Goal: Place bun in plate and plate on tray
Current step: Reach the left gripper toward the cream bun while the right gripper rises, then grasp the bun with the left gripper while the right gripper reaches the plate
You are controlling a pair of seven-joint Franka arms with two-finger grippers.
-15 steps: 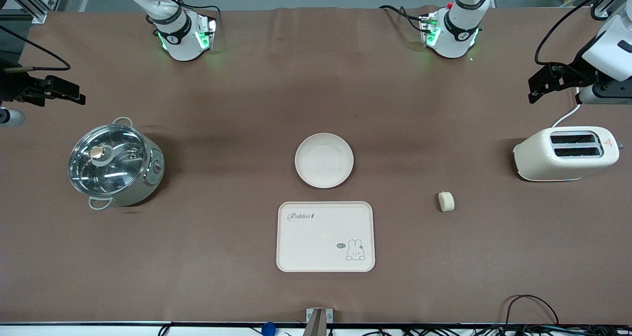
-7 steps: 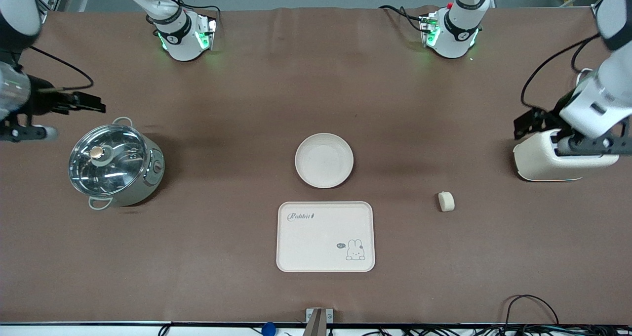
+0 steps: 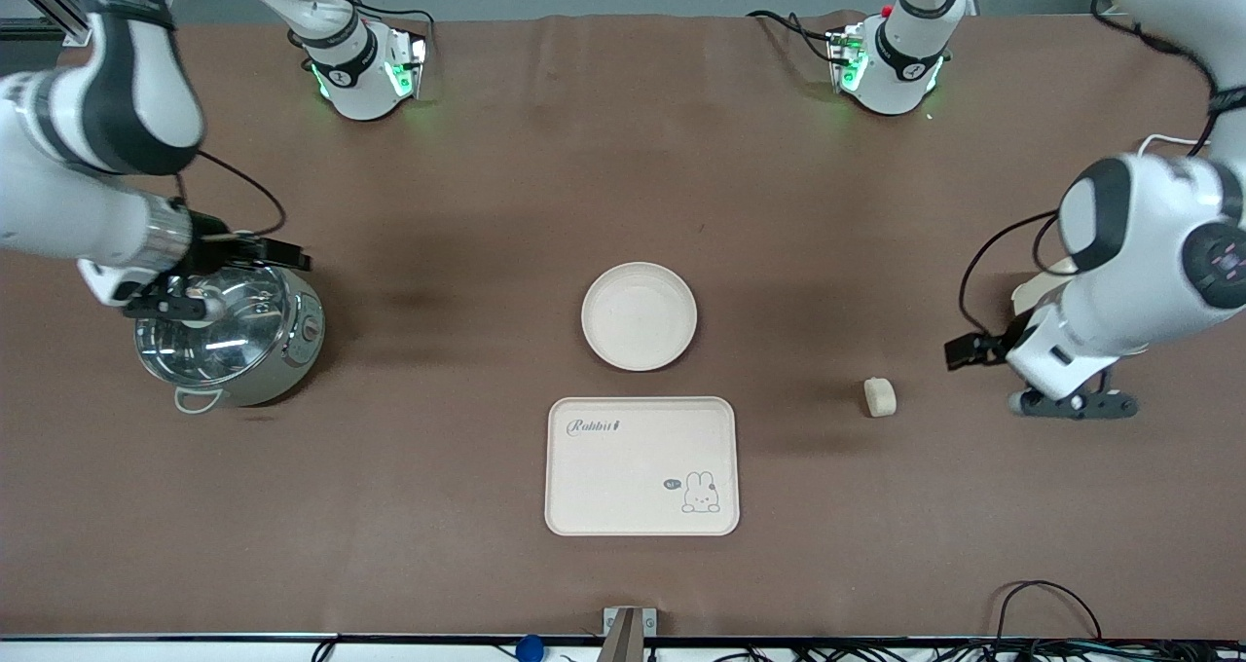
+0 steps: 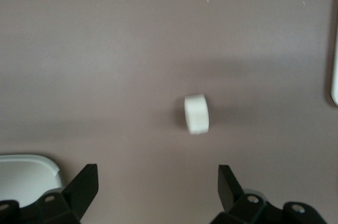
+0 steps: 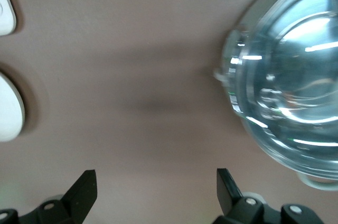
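Note:
The bun lies on the brown table toward the left arm's end; it also shows in the left wrist view. The round plate sits empty at mid-table. The Rabbit tray lies empty beside it, nearer the front camera. My left gripper is open and empty, over the table between the bun and the toaster; in the left wrist view the bun lies ahead of its jaws. My right gripper is open and empty over the pot's rim, and shows in the right wrist view.
A steel pot with a glass lid stands toward the right arm's end, seen also in the right wrist view. A cream toaster stands toward the left arm's end, mostly hidden by the left arm. Cables lie along the front edge.
Both arms have swung in from the table's ends. The left gripper passed over the toaster to beside the bun. The right gripper came over the pot. Bun, plate and tray have not moved.

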